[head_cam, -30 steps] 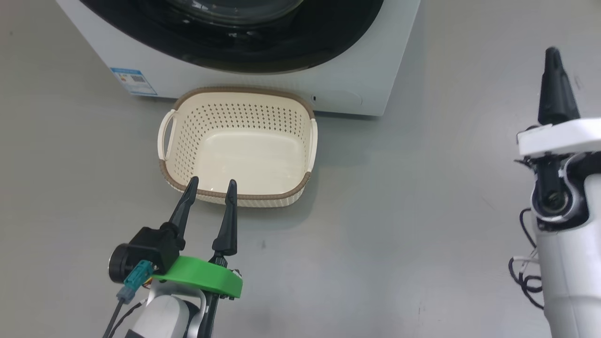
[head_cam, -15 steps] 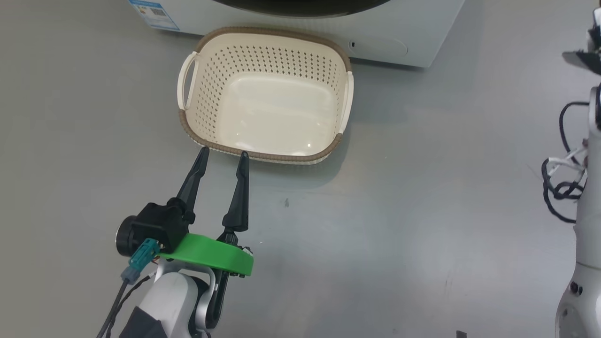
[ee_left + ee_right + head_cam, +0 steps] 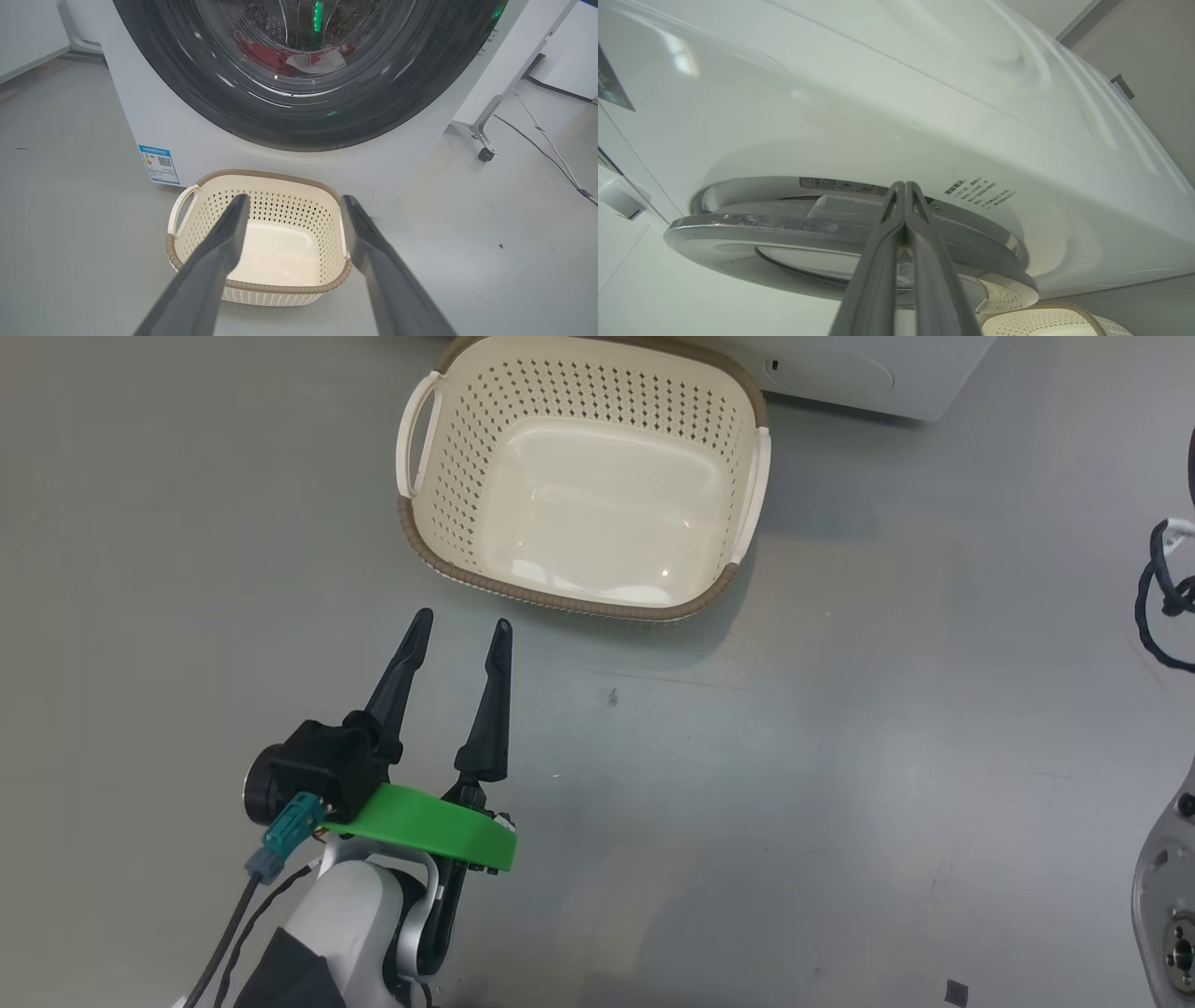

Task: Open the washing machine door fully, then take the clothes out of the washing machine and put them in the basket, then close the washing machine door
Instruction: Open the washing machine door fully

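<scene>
The washing machine (image 3: 135, 116) stands in front of me, its black-rimmed washing machine door (image 3: 187, 93) over the drum mouth. Through the glass I see the clothes (image 3: 299, 56), red fabric with a whitish piece. On the floor against the machine's base sits the cream basket (image 3: 560, 602), with nothing in it. My left gripper (image 3: 464, 619) hovers open just short of the basket's near rim, and it frames the basket (image 3: 261, 284) in the left wrist view. My right gripper (image 3: 905, 185) is shut, its tips at the door's silver edge (image 3: 784, 226) where it meets the white front (image 3: 924, 102).
A blue label (image 3: 159, 163) is stuck low on the machine's left. A white stand leg on a castor (image 3: 486, 151) and floor cables (image 3: 551, 149) lie to the machine's right. Loose black cables (image 3: 1162, 607) hang from my right arm. Grey floor surrounds the basket.
The head camera has shifted, so the basket and machine slid up and right in its picture, and the right gripper left that view. The left gripper stays open.
</scene>
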{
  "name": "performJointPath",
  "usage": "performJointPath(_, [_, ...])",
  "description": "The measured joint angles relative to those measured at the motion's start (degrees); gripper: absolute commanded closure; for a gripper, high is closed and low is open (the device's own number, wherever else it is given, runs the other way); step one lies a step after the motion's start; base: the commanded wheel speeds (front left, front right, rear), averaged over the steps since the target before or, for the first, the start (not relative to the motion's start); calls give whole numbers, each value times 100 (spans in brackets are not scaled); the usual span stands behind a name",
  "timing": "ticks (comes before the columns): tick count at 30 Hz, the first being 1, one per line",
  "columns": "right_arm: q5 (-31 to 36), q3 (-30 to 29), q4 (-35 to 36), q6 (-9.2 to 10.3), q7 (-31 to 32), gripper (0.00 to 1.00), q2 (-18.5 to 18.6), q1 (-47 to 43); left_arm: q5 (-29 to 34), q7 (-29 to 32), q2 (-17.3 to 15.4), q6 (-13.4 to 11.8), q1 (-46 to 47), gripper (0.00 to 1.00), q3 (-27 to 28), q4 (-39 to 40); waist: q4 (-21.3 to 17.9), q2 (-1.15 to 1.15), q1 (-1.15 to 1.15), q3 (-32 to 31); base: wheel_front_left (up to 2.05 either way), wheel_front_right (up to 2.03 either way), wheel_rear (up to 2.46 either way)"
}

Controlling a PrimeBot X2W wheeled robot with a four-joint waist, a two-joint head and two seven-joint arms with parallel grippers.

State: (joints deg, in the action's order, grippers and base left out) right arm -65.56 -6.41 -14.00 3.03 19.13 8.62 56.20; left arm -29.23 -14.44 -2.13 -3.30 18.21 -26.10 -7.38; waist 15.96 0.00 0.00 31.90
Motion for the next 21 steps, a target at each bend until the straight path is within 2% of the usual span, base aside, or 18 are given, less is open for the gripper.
performJointPath(6, [-533, -179, -249, 266, 343, 100, -134, 476, -81, 0, 3, -5, 15, 0, -55, 10, 118, 0, 0, 125, 0, 0, 0])
performJointPath(21, [-761, -199, -795, 371, 907, 100, -57, 1178, -240, 0, 25, -70, 192, 0, -147, 47, 376, 0, 0, 384, 0, 0, 0])
